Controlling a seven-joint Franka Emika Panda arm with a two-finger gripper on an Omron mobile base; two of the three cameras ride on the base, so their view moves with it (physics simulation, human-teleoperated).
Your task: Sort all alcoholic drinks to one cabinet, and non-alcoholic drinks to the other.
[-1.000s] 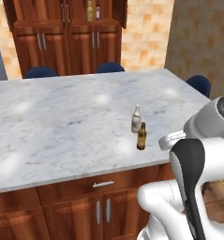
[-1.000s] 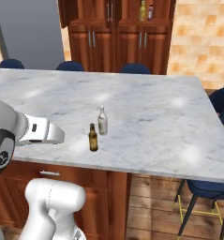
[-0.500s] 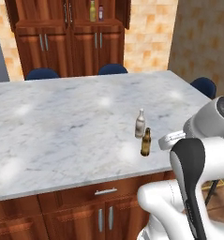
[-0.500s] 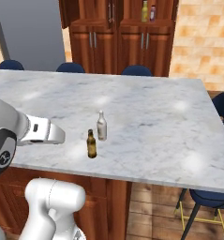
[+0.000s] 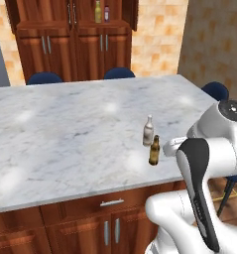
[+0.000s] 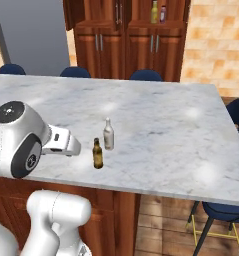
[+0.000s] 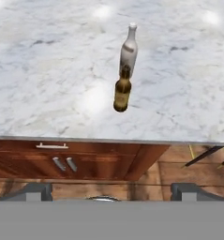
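Left base view: taken from behind and left of the arm, facing forward and down across the white marble island counter [image 5: 65,134] toward the tall reddish-brown wooden cabinet [image 5: 73,42]. Right base view: same counter [image 6: 166,130] and cabinet [image 6: 126,45], seen from behind and right. Hand view: nearer, angled down over the counter's front edge [image 7: 48,93]. Shared by all three: small dark amber glass bottle [image 5: 154,151] [image 6: 97,153] [image 7: 122,91] just beside pale whitish glass bottle [image 5: 148,131] [image 6: 108,134] [image 7: 128,50].

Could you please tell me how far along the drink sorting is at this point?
Done: the yellow bottle and maroon bottle stand in the cabinet. In hand: nothing; the gripper is open. Left: the amber bottle and whitish bottle on the counter.
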